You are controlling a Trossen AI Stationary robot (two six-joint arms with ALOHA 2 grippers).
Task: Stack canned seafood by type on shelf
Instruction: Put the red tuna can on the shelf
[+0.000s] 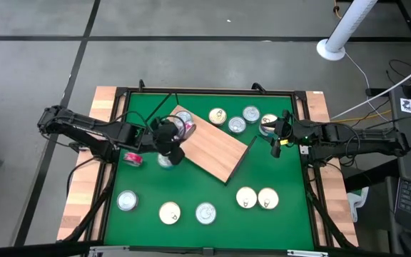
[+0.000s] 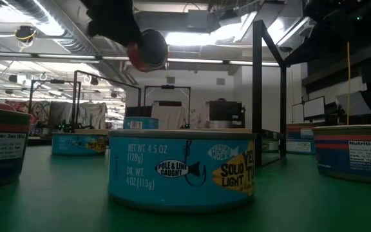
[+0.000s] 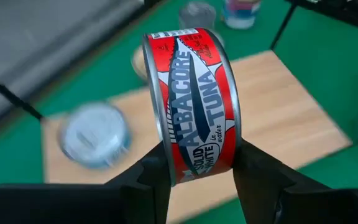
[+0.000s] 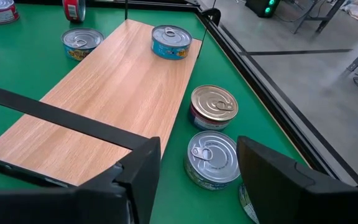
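Red tuna tin [image 3: 194, 102] in left tool [image 3: 197, 180], above shelf [image 3: 278, 118]

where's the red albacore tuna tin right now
The red albacore tuna tin is held on edge in the left gripper, raised over the shelf at its left end, near a blue tin standing there.

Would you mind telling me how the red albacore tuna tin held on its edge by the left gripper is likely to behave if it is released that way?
The red tuna tin is a stiff round can, so it should not deform. Held on edge in the left gripper, it would probably roll or topple flat on the shelf. Its glossy label may be slippery.
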